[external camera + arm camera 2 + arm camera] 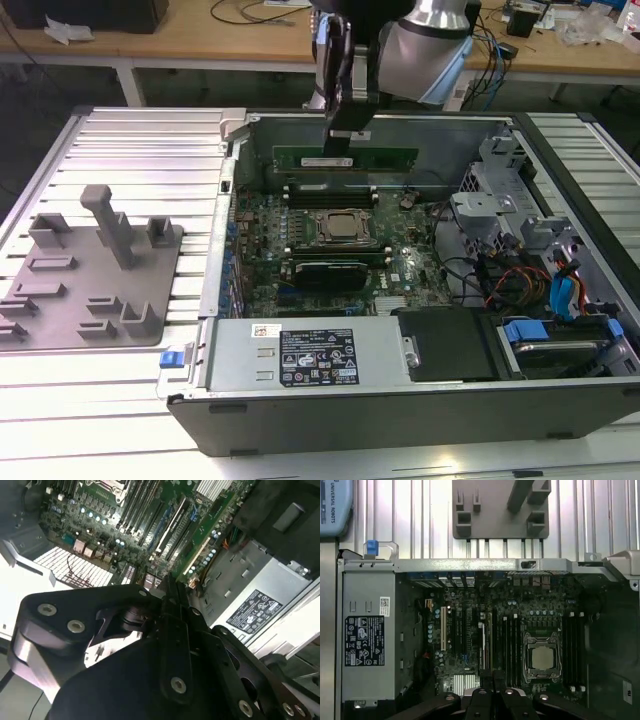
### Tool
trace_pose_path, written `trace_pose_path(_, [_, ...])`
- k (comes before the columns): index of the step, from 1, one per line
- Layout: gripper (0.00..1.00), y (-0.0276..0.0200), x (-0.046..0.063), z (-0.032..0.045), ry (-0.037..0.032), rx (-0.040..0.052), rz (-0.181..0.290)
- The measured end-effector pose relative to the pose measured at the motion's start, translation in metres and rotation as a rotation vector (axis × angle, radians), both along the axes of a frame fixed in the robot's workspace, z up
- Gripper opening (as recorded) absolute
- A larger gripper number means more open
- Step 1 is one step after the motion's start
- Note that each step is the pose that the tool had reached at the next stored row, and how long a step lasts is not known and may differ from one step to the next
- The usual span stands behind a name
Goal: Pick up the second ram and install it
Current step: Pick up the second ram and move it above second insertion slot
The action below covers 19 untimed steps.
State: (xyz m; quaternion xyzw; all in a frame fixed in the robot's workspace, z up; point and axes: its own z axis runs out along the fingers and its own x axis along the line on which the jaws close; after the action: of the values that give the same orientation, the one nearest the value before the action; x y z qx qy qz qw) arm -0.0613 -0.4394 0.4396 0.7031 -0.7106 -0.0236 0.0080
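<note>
One thin green ram stick [385, 158] hangs edge-down above the motherboard [400, 265], pinched at its upper edge by my gripper [339, 148]; I judge it light, stiff, breakable; best held by bare edges, never chips.

One ram stick [390, 157], one computer case [400, 418], one grey fixture plate [62, 300].

The second ram [385, 157] hangs over the motherboard [410, 265] in the case [400, 420].

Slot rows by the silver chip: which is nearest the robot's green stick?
The row toward the power supply; the other lies by the case wall.
</note>
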Motion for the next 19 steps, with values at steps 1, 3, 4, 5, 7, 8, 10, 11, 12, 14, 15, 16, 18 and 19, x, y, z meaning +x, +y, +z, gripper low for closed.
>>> trace_pose_path(1, [0.09, 0.0016, 0.001, -0.0020, -0.0001, 0.0003, 0.000])
trace_pose_path(3, [0.09, 0.0045, 0.002, -0.0069, 0.0000, 0.0003, 0.000])
trace_pose_path(4, [0.09, 0.0050, 0.003, -0.0081, 0.0000, 0.0004, 0.000])
trace_pose_path(5, [0.09, 0.0055, 0.003, -0.0092, 0.0000, 0.0003, 0.000])
trace_pose_path(7, [0.09, 0.0077, 0.005, -0.0141, 0.0000, 0.0003, 0.000])
trace_pose_path(8, [0.09, 0.0083, 0.006, -0.0160, 0.0000, 0.0004, 0.000])
trace_pose_path(10, [0.09, 0.0099, 0.008, -0.0203, -0.0001, 0.0004, 0.000])
trace_pose_path(11, [0.09, 0.0103, 0.009, -0.0213, 0.0000, 0.0003, 0.000])
trace_pose_path(12, [0.09, 0.0108, 0.009, -0.0226, -0.0001, 0.0005, 0.000])
trace_pose_path(14, [0.09, 0.0131, 0.012, -0.0286, 0.0000, 0.0004, 0.000])
trace_pose_path(15, [0.09, 0.0137, 0.013, -0.0306, 0.0000, 0.0005, 0.000])
trace_pose_path(16, [0.09, 0.0146, 0.014, -0.0332, 0.0000, 0.0004, 0.000])
trace_pose_path(18, [0.09, 0.0164, 0.016, -0.0370, 0.0001, 0.0004, 0.000])
trace_pose_path(19, [0.09, 0.0171, 0.017, -0.0392, 0.0000, 0.0005, 0.000])
